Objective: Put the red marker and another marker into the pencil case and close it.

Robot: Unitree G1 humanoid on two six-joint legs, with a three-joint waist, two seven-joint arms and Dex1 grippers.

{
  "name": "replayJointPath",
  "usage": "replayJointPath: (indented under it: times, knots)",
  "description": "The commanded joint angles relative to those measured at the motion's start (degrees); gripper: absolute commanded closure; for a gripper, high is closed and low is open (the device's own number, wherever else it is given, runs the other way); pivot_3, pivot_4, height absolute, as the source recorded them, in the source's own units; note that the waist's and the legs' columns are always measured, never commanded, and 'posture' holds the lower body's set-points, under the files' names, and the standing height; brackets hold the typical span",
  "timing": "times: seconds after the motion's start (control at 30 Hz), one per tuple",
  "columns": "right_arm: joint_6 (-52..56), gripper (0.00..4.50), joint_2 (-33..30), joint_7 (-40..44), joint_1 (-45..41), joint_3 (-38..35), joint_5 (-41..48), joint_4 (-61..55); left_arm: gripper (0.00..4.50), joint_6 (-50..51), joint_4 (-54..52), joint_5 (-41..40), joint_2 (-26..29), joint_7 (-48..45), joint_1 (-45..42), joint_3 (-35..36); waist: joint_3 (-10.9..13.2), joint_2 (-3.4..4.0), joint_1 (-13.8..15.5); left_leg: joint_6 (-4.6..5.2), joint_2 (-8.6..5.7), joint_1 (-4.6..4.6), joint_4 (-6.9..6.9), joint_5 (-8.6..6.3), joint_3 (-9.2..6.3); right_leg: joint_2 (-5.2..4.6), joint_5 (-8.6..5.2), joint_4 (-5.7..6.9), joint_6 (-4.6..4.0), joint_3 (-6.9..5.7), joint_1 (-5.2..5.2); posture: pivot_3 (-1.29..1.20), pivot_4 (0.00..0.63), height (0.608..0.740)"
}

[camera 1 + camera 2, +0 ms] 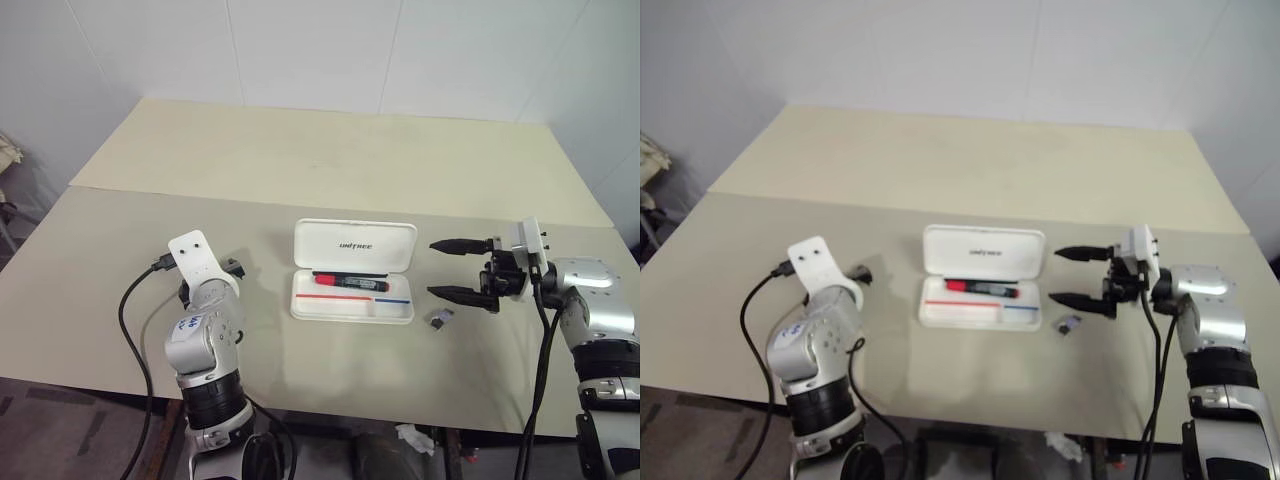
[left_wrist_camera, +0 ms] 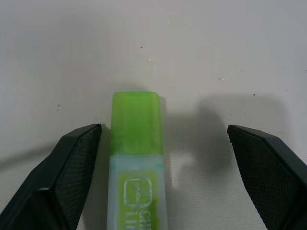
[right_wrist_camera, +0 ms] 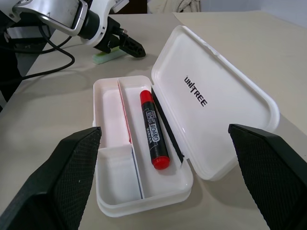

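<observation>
The white pencil case point(image 1: 355, 244) lies open mid-table, its lid point(image 3: 225, 100) folded back. The red marker point(image 3: 153, 129) rests inside the tray along the hinge side. The light-green highlighter point(image 2: 135, 158) lies flat on the table to the case's left. My left gripper point(image 2: 164, 128) is open and low over it, fingers on either side, and the highlighter lies close to one finger point(image 2: 67, 172) without being gripped. My right gripper point(image 1: 455, 268) hovers open and level just right of the case, pointing at it, with nothing between its fingers.
A small dark grey clip point(image 1: 439, 319) lies on the table right of the case, below my right gripper. A black cable point(image 1: 128, 330) loops off my left wrist. The table's far half stretches back to a white wall.
</observation>
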Motion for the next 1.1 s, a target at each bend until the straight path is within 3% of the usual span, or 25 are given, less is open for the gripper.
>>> replayJointPath:
  times: [0.03, 0.3, 0.33, 0.5, 0.77, 0.9, 1.1]
  knots:
    - [-1.42, 0.0, -0.22, 3.43, -1.24, -1.08, 0.7, 0.05, 0.63, 1.63, 1.06, -0.58, -4.85, 0.97, 0.14, 2.62, -0.03, 0.05, -0.03, 0.0, 0.0, 0.0, 0.0, 0.0, 0.0, 0.0, 0.0, 0.0, 0.0, 0.0, 0.0, 0.0, 0.15, 0.74]
    - [-3.01, 0.0, 0.09, 3.25, -0.92, -1.03, 0.36, 1.11, 3.28, 1.14, 2.0, -0.95, -2.38, 0.6, -1.41, 4.3, -0.1, 0.18, 0.02, -0.01, 0.0, 0.06, 0.01, -0.01, 0.01, 0.0, 0.0, 0.0, 0.0, 0.0, 0.05, 0.0, 0.15, 0.74]
    - [-3.17, 0.0, 0.18, 3.18, -0.91, -1.01, 0.34, 1.18, 3.42, 0.65, 2.29, -0.87, -1.13, -0.18, -1.82, 3.81, -0.1, 0.18, 0.04, -0.01, 0.0, 0.06, 0.02, 0.0, 0.0, 0.0, 0.01, 0.0, 0.01, -0.01, 0.06, 0.0, 0.15, 0.74]
    - [-3.83, 0.0, 0.33, 3.13, -0.8, -1.05, 0.28, 1.55, 3.42, 0.4, 3.47, -0.36, 7.62, -8.06, -3.82, -3.09, -0.08, 0.15, 0.0, -0.02, -0.02, 0.05, 0.03, 0.08, -0.04, 0.01, 0.06, 0.03, 0.07, -0.03, 0.05, 0.0, 0.15, 0.74]
    - [-4.55, 0.0, -0.89, 3.52, 0.14, -2.44, 0.89, 2.08, 3.42, -3.98, 2.61, -3.79, 27.28, -31.04, -7.73, -13.24, -0.06, 0.12, -0.11, -0.09, 0.04, 0.0, -0.35, 0.05, 0.02, 0.0, 0.02, -0.15, -0.01, -0.02, -0.1, 0.0, 0.15, 0.74]
    - [-4.31, 0.0, -1.4, 2.92, 0.57, -2.56, 0.69, 1.88, 3.42, -1.32, 1.26, -10.48, 30.88, -41.15, -10.02, -12.88, -0.05, 0.12, -0.01, -0.41, 0.1, -0.01, -0.64, 0.19, 0.04, 0.0, -0.06, -0.21, -0.12, -0.05, -0.21, 0.0, 0.15, 0.74]
    - [-4.29, 0.0, -0.8, 1.49, 1.31, -2.59, 0.54, 0.54, 3.42, -1.78, 0.49, -22.79, 41.16, -63.1, -17.01, -15.15, -0.02, 0.13, -0.08, -0.41, 0.12, -0.05, -0.78, 0.18, 0.04, 0.0, -0.07, -0.38, -0.14, -0.08, -0.24, 0.0, 0.15, 0.74]
